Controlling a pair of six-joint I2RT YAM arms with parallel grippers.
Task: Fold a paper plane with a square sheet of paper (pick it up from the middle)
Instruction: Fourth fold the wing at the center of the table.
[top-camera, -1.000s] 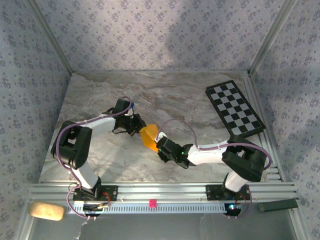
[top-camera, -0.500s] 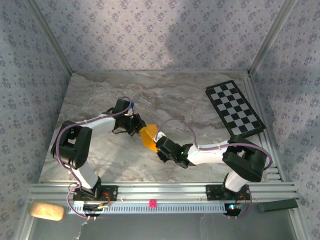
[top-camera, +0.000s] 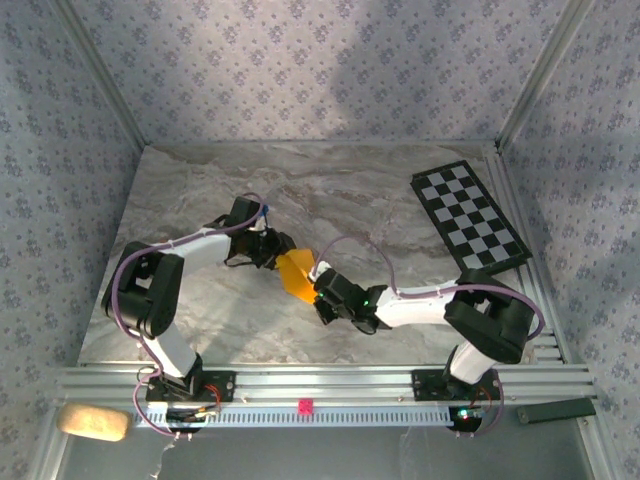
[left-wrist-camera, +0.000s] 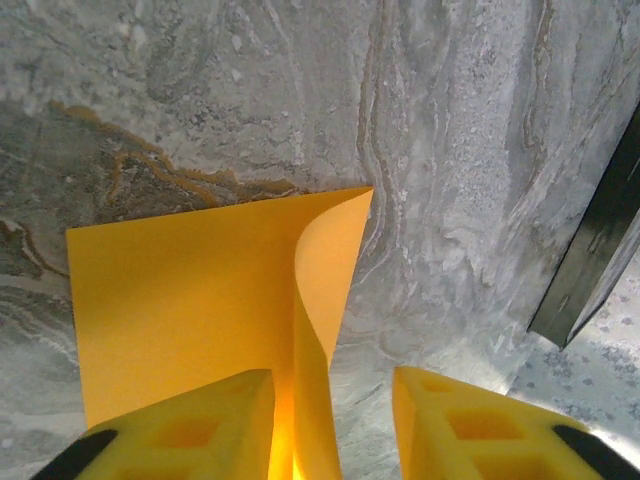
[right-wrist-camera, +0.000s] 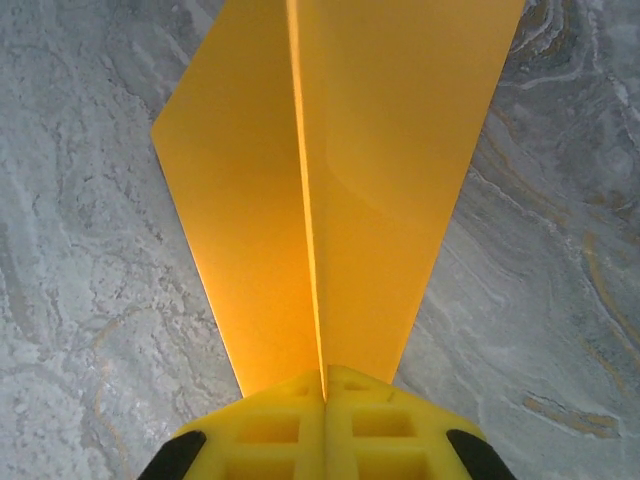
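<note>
Pinching the creased paper (right-wrist-camera: 370, 150) along its fold at the middle of the table (top-camera: 240, 320), the right gripper (right-wrist-camera: 324, 385) steadies it, seemingly so the left gripper (left-wrist-camera: 330, 405), jaws wide, can close on the raised flap (left-wrist-camera: 325, 290).

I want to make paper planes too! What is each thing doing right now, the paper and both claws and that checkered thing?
paper: creased down the middle, one flap curling up, not yet a plane.
right gripper: shut on the paper, right at its crease.
left gripper: open, with the curled paper flap standing between its fingers.
checkered board: lying flat at the far right of the table, with neither gripper touching it.
</note>
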